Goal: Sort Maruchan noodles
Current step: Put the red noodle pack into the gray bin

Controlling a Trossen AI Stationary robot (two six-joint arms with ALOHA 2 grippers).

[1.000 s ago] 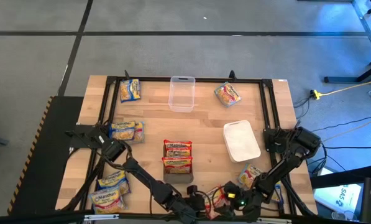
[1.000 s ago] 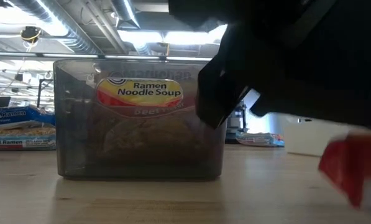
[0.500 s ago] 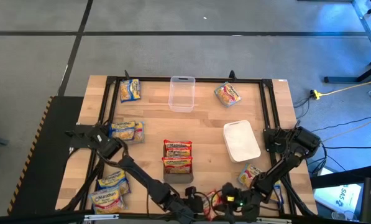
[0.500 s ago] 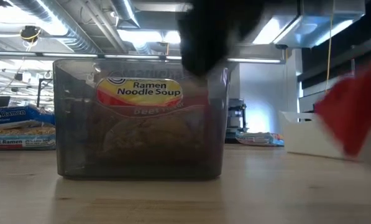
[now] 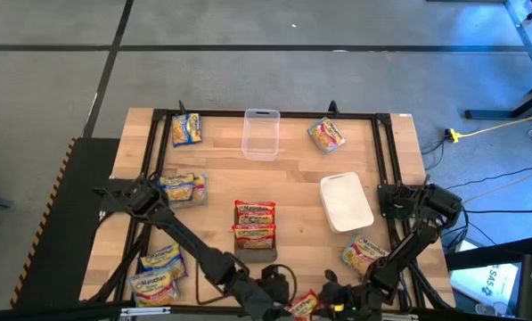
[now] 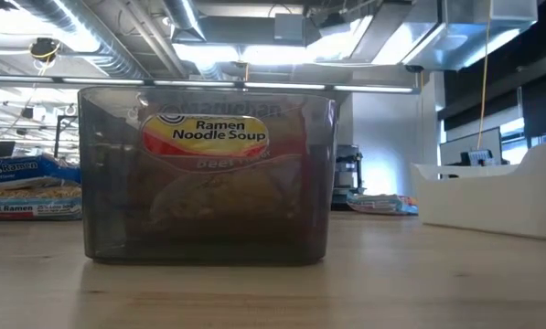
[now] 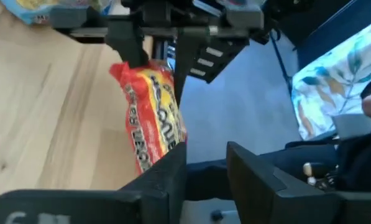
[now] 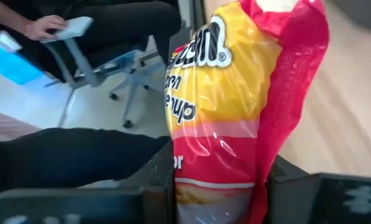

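red packet (image 8: 235, 118) clamped between my right gripper (image 8: 216, 186) fingers at the near table (image 5: 292, 192) edge, lifted clear so it can go to its pile. left gripper (image 7: 207, 165) just beside it, fingers apart, empty. grey bin (image 6: 204, 174) already holds red ones.

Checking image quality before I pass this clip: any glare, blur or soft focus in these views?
Low view: bright ceiling lights glare; the grey bin is crisp. Right wrist view: the red packet looms close and slightly soft. Left wrist view: foreground fingers are blurred. High view: evenly lit.
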